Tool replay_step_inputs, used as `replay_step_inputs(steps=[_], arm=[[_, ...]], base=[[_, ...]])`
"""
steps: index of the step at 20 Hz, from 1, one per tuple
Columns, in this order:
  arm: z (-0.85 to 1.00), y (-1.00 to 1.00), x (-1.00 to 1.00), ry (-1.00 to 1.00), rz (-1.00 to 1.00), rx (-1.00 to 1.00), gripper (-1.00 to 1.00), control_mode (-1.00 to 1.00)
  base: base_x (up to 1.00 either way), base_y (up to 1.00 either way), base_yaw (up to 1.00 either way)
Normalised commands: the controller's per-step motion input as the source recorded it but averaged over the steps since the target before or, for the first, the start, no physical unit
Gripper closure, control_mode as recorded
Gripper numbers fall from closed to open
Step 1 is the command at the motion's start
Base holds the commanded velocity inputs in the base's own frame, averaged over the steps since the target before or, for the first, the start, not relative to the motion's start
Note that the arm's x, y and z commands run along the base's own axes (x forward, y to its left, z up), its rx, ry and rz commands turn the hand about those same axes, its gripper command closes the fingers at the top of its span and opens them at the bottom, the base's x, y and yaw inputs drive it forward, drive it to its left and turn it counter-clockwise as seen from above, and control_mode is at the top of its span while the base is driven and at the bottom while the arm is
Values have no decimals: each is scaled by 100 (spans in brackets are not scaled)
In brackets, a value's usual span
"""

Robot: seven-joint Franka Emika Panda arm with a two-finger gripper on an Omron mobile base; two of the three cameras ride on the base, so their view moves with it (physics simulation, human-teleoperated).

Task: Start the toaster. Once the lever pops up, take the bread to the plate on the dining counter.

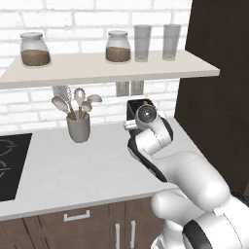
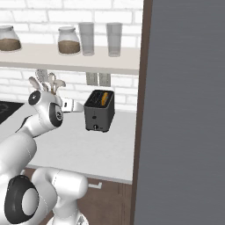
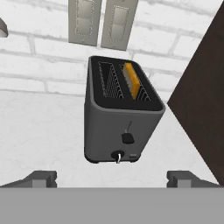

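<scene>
The dark grey toaster (image 3: 122,118) stands on the white counter against the brick wall, its lever (image 3: 127,138) and small knob (image 3: 117,155) on the face turned toward me. An orange-crusted slice of bread (image 3: 132,81) sits in its right slot. My gripper (image 3: 113,180) is open, a short way in front of the toaster, its fingertips wide apart with nothing between them. From the right base view the gripper (image 2: 77,106) points at the toaster (image 2: 100,112) from its left, apart from it. The arm covers most of the toaster (image 1: 137,104) in the left base view. The plate and dining counter are out of view.
A grey utensil cup (image 1: 79,127) with spoons stands left of the toaster, a black hob (image 1: 9,165) farther left. A shelf (image 1: 97,68) with jars and glasses hangs above. A tall dark cabinet (image 1: 219,97) bounds the counter on the right. Two wall sockets (image 3: 100,22) sit behind the toaster.
</scene>
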Motion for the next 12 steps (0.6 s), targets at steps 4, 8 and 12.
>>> replay_step_inputs(steps=[4,8,12], arm=[[0,0,0,0,0,0,-100,-100],[0,0,0,0,0,0,-100,-100],[0,0,0,0,0,0,-100,-100]], base=[[0,0,0],[0,0,0],[0,0,0]])
